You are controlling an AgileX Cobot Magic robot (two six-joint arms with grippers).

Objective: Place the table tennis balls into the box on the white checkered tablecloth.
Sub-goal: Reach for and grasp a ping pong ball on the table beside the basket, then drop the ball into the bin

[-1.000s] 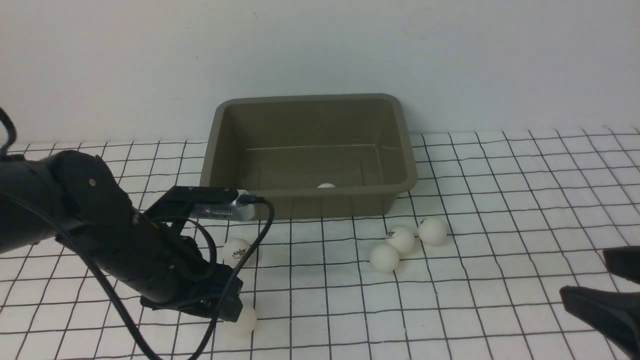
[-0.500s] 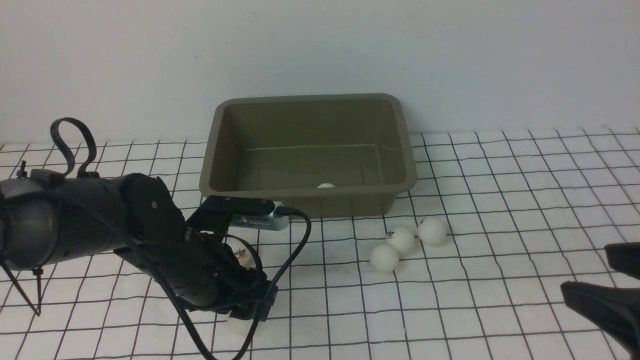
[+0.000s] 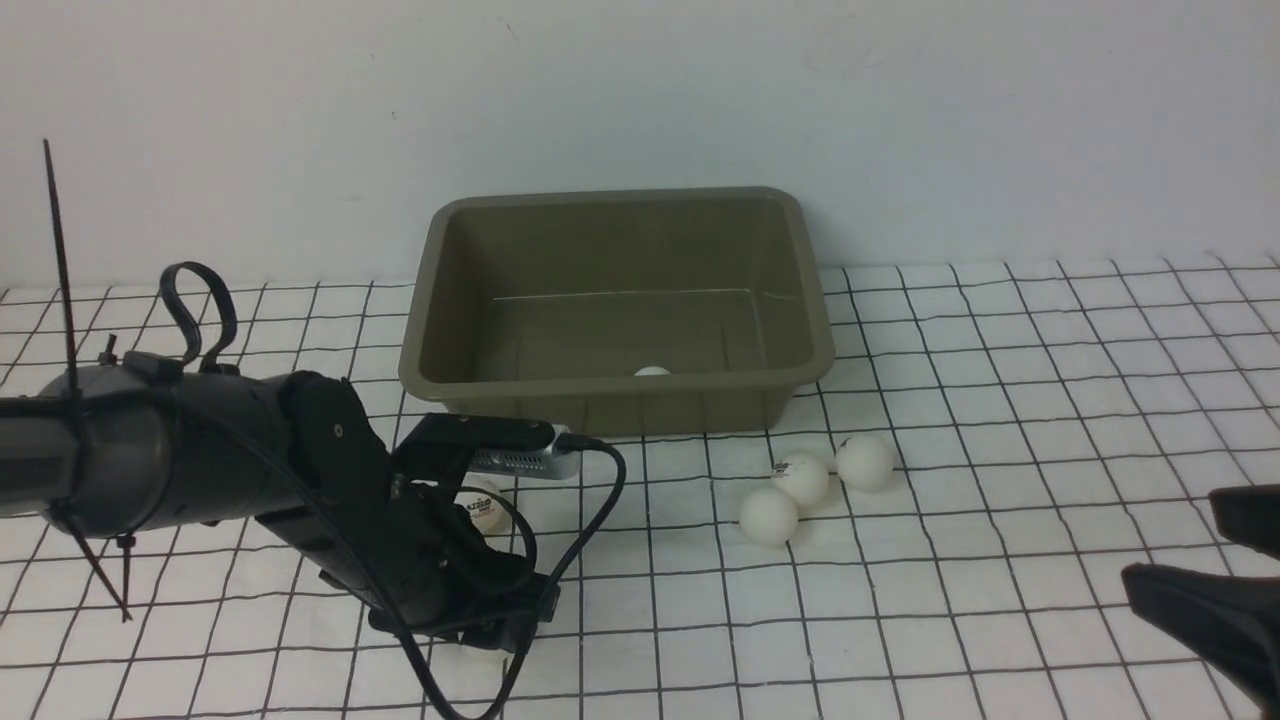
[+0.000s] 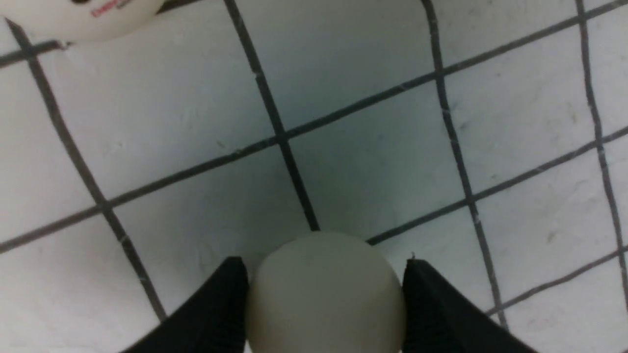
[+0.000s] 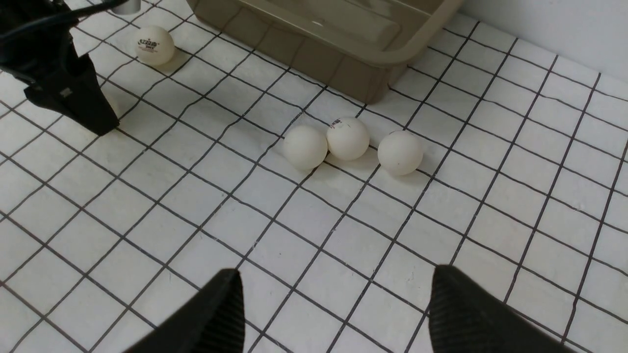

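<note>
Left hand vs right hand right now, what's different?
Left hand grips a plain ball, its fingers touching both sides; right hand is open and empty. Left hand is down at the tablecloth; right hand hangs above it. Both have black tapered fingers.

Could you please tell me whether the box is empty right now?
No, one table tennis ball lies inside the box, just visible above its near wall in the front view.

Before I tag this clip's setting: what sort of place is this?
Likely a robotics lab bench: white checkered tablecloth against a bare wall, a black robot arm, table tennis balls beside a box.
</note>
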